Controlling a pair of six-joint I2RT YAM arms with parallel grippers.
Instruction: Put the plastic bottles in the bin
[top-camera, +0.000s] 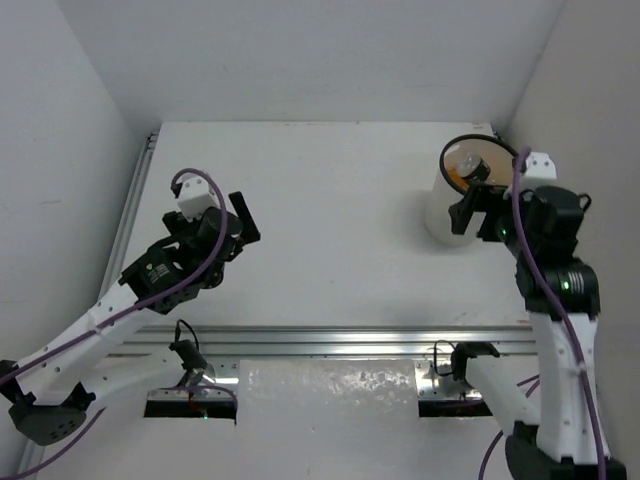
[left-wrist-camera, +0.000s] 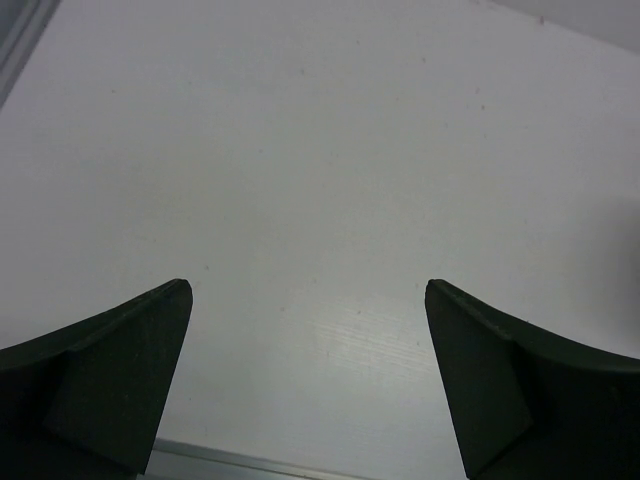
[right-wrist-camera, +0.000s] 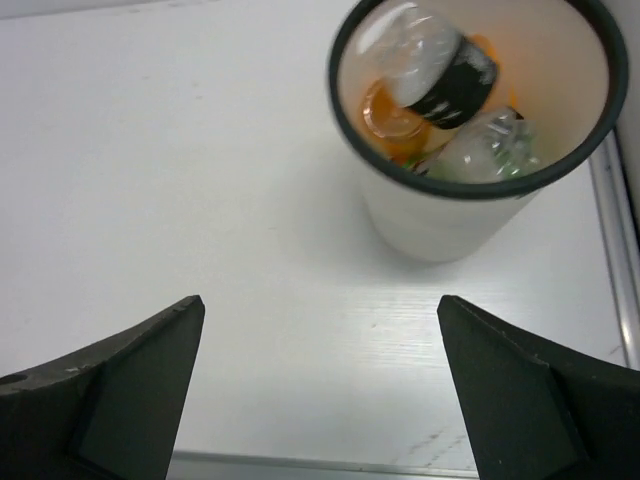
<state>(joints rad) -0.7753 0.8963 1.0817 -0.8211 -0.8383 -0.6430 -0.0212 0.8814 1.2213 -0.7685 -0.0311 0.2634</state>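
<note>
While the bin (right-wrist-camera: 440, 225) holds bottles (right-wrist-camera: 440, 70), right tool (right-wrist-camera: 320, 300) gapes empty.

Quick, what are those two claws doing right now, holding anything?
Left gripper: open, holding nothing.
Right gripper: open, holding nothing, close to the bin.

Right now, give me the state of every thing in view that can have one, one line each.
bin, upright, open at the top, bottles inside.
plastic bottles, piled in the bin; exact count unclear.
dark-labelled clear bottle, lying on top of the pile.
left gripper, open, empty, over bare table.
right gripper, open, empty, apart from the bin.
</note>
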